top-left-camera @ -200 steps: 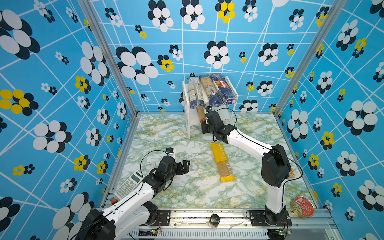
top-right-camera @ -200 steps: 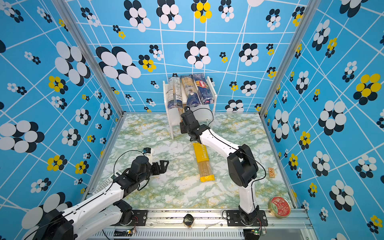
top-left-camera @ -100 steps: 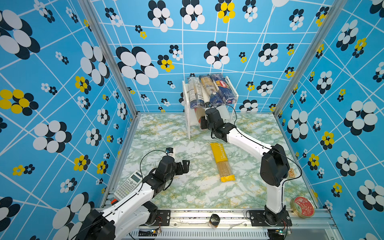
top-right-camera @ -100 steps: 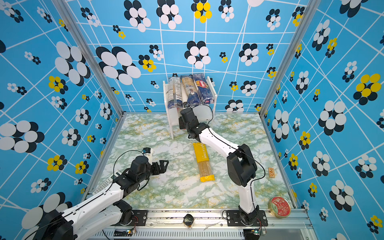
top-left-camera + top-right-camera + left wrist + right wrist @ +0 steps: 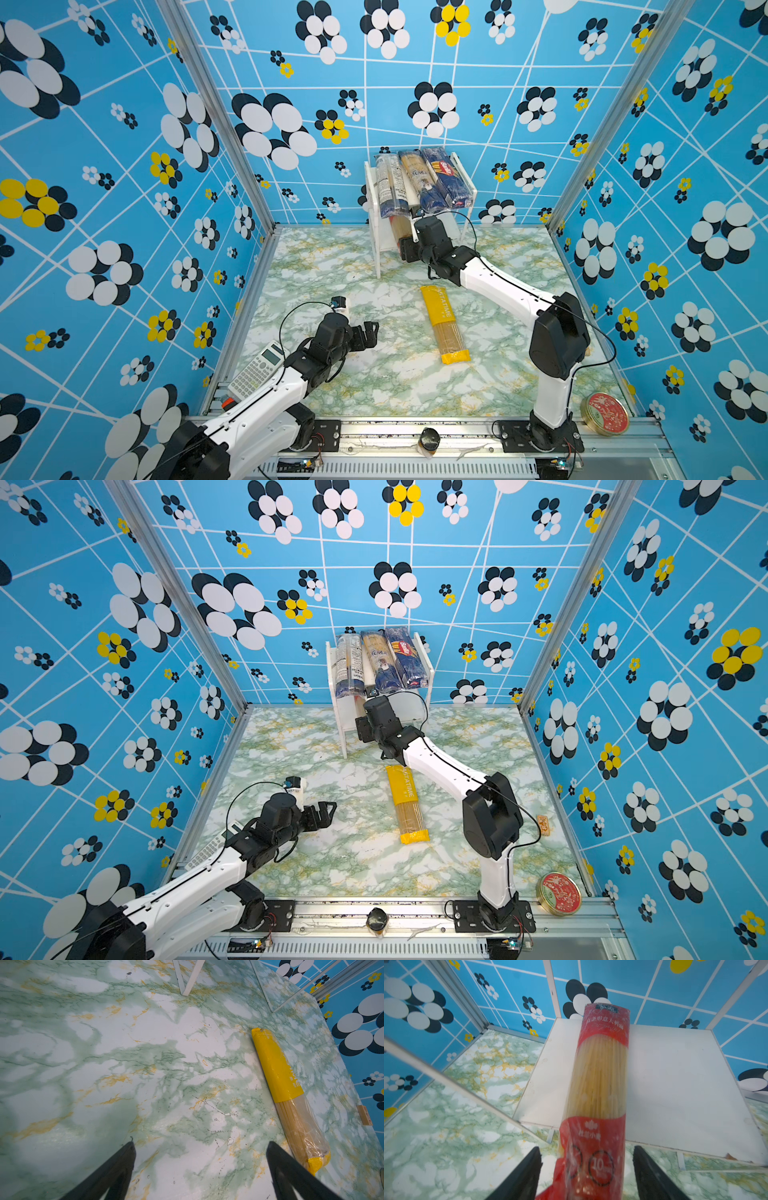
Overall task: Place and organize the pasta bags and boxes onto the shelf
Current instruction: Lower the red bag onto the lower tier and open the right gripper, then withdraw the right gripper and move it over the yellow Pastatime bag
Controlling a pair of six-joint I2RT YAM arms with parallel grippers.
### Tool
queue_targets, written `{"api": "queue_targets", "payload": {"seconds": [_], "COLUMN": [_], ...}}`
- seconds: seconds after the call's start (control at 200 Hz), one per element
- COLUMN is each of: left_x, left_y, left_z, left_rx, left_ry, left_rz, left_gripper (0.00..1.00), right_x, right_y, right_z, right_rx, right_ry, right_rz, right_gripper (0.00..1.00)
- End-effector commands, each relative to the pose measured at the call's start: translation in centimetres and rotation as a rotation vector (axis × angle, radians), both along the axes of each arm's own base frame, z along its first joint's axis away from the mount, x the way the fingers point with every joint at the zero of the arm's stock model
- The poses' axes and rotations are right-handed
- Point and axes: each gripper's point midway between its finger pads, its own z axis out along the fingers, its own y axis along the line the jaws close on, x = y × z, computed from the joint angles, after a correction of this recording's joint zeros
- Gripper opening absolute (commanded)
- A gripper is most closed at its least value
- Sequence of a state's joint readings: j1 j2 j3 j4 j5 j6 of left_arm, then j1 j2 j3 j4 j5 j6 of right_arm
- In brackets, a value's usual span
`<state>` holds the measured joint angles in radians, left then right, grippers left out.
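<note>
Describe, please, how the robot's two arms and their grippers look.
The left arm and right arm have white link shells and bulky black joint housings, each carrying a thin black cable. The left gripper and right gripper are black, with broad, tapering fingers.

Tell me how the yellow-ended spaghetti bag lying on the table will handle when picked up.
The yellow-ended bag probably stays fairly stiff lengthwise: straight spaghetti strands show through its clear film. Its rounded body may roll sideways if nudged. The glossy wrap looks slippery, so a pinch could slide.
</note>
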<state>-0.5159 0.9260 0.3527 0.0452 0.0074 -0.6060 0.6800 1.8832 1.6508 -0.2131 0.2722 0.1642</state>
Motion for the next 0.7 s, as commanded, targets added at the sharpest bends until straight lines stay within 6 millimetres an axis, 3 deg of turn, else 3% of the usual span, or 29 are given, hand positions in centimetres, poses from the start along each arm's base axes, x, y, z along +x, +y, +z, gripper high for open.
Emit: {"api": "queue_targets", "payload": {"seconds": [0.0, 0.175, 0.395, 0.695], "left_x": [0.0, 0.2, 0.5, 1.2], "left_y": [0.6, 0.5, 0.3, -0.5], "left_z": [-0.4, -0.7, -1.0, -0.9], "left_rx": [0.023, 0.027, 0.029, 0.016], "left_ry": [0.002, 0.011, 0.022, 0.027], "left_rz": [0.008, 0.002, -0.003, -0.022], "left_gripper": [0.99, 0.99, 0.99, 0.99], "right_x": [-3.1, -7.0, -12.1, -17.3], "right_y": [-1.6, -3.1, -6.6, -10.7], "right_z": [0.0, -1.7, -4.4, -13.7], "right_rx": [-0.072, -0.117, -0.125, -0.149], "right_ry": [0.044, 0.134, 0.221, 0.449], "right_rz": [0.071, 0.151, 0.152, 0.052], "right_gripper": [0.78, 0.86, 0.92, 0.99]}}
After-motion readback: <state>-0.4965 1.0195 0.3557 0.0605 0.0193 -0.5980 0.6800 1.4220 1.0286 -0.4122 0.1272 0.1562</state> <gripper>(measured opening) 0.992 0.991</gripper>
